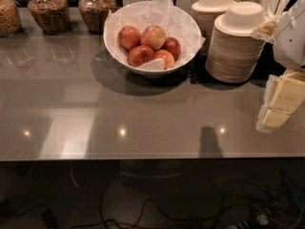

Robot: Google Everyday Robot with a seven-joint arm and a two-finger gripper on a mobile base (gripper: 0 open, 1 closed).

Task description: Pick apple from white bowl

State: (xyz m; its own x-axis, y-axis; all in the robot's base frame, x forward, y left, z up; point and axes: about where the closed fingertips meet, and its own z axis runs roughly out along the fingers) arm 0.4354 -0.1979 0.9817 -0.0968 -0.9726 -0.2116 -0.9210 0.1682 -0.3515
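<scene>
The white bowl (112, 41), lined with crinkled white paper, stands at the back middle of the grey counter (143, 113). It holds several apples. The palest apple (153, 36), yellowish-pink with a light blush, lies on top at the back centre. Deeper red apples lie around it, to the left (128, 36), front left (141, 55), front (165, 57) and right (172, 46). My gripper (269, 120), cream-coloured, hangs at the right edge of the view over the counter. It is well to the right of the bowl, in front of it, and touches nothing.
Two stacks of beige disposable bowls (236, 46) stand right of the white bowl, close to my arm (293, 32). Glass jars of grain (45, 11) line the back left. A cup of utensils (271, 1) is at the back right. Cables lie on the floor below the counter's front edge.
</scene>
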